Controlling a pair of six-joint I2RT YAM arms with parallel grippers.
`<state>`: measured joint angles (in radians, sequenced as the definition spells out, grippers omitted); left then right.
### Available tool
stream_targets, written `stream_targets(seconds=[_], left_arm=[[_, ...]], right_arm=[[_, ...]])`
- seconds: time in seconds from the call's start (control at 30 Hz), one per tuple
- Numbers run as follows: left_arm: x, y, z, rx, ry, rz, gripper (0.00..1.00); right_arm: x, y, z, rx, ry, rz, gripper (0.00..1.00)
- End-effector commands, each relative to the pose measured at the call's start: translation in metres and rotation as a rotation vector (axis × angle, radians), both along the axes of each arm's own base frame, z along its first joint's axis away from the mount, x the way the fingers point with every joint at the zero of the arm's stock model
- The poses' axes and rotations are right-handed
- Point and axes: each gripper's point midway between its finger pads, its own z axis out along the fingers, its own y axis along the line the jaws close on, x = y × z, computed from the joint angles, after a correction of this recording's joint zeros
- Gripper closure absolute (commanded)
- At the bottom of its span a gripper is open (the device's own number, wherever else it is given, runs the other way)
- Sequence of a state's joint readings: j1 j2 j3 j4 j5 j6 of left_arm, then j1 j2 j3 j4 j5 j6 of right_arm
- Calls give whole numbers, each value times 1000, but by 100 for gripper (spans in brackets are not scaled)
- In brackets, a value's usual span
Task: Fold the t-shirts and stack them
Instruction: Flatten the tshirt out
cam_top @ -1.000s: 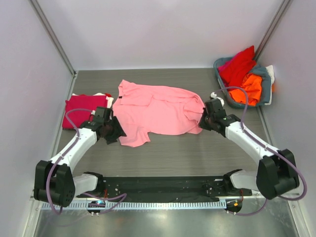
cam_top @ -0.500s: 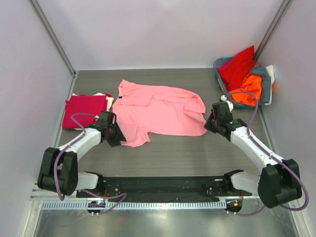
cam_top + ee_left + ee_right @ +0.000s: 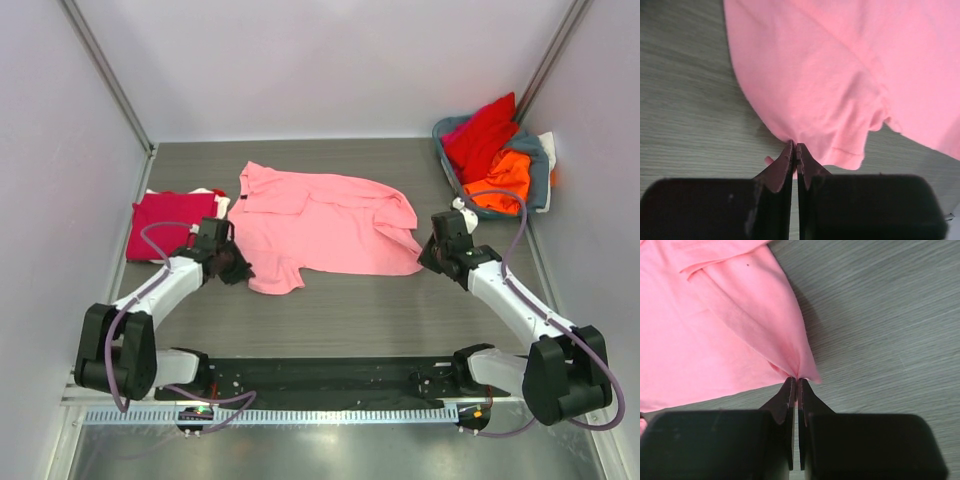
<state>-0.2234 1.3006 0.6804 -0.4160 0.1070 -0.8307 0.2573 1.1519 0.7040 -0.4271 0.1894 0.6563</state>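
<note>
Place: a robot test cell in a lab, not a home.
Walls: plain white panels with metal corner posts [image 3: 105, 72] close in the bench [image 3: 340, 310] ahead of and to both sides of the tools.
Mounting: a black base plate [image 3: 320, 378] and a slotted metal rail [image 3: 320, 415] lie behind the left tool [image 3: 245, 272] and right tool [image 3: 421, 258].
Wiring: loose purple cables [image 3: 519, 218] loop behind each tool.
Props: a light pink t-shirt [image 3: 330, 225] between the tools, its edges pinched by both; a grey-blue basket [image 3: 541, 172] beyond the right tool.

One basket [image 3: 540, 175]. At least six shirts visible: red shirt [image 3: 485, 130], magenta shirt and orange shirt [image 3: 507, 178] inside the basket; pink shirt [image 3: 330, 225], crimson shirt [image 3: 170, 222] and white shirt [image 3: 206, 191] left of it.
</note>
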Motion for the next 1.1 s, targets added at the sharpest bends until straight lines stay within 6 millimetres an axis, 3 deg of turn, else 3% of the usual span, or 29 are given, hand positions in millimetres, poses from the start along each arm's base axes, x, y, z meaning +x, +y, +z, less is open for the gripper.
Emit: stream_targets(seconds=[0.0, 0.07, 0.17, 0.2, 0.33, 0.5, 0.73, 0.97, 1.07], left_arm=[[23, -7, 31, -21, -95, -4, 95], [32, -12, 31, -36, -81, -12, 95], [38, -21, 27, -54, -56, -58, 79], [38, -20, 26, -45, -53, -56, 70], [30, -12, 30, -13, -77, -47, 53], [4, -5, 24, -3, -57, -51, 52], [-24, 11, 17, 45, -51, -26, 56], [-32, 1, 8, -18, -78, -54, 60], [-26, -1, 12, -41, -144, -49, 60]], right_arm=[[5, -10, 3, -15, -46, -55, 99], [5, -10, -3, -14, -34, -56, 99], [5, -10, -9, -16, -13, -54, 99], [5, -11, -9, -14, -13, -66, 99], [-1, -22, -15, -15, -18, -127, 99], [-7, -24, -30, 47, -2, -136, 99], [-8, 0, -44, 280, 0, -50, 99], [-8, -3, -46, 277, -35, -50, 99], [-8, -4, -48, 269, -37, -45, 99]])
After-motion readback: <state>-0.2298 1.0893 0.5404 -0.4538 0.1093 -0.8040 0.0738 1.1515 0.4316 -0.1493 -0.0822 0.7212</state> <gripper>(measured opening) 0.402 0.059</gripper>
